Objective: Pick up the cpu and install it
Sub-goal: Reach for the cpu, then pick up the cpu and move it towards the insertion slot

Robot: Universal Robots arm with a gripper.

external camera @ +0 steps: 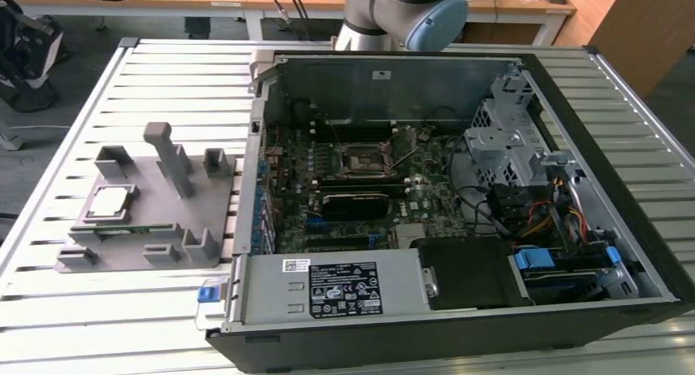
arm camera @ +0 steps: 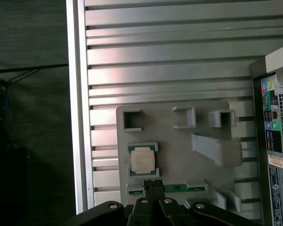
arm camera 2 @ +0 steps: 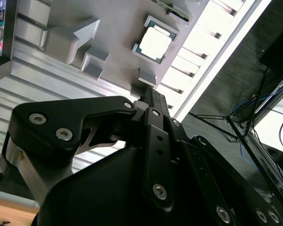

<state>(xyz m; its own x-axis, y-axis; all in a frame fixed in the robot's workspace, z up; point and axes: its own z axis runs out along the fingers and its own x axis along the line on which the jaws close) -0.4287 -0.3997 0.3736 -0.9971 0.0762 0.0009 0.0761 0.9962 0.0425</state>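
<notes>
The cpu [external camera: 111, 201] [arm camera 2: 154, 41] [arm camera: 143, 159], a small square chip with a shiny silver top, lies flat in a recess of the grey plastic fixture [external camera: 163, 228] [arm camera 2: 113, 28] [arm camera: 179, 150] at the exterior view's left. My gripper [arm camera: 153, 184] [arm camera 2: 145, 96] hangs well above the fixture, with its dark fingers together and nothing between them. In the first wrist view its tips sit just beside the cpu, over a thin green memory stick [arm camera: 184, 188]. The dark square socket [external camera: 359, 157] sits on the motherboard inside the open computer case [external camera: 608, 253].
The fixture and case rest on a ribbed metal table [external camera: 152, 74] [arm camera: 170, 61]. Upright posts [external camera: 165, 151] rise from the fixture near the cpu. The arm's base [external camera: 396, 13] stands behind the case. A power supply [external camera: 325, 289], drive cages and cables crowd the case.
</notes>
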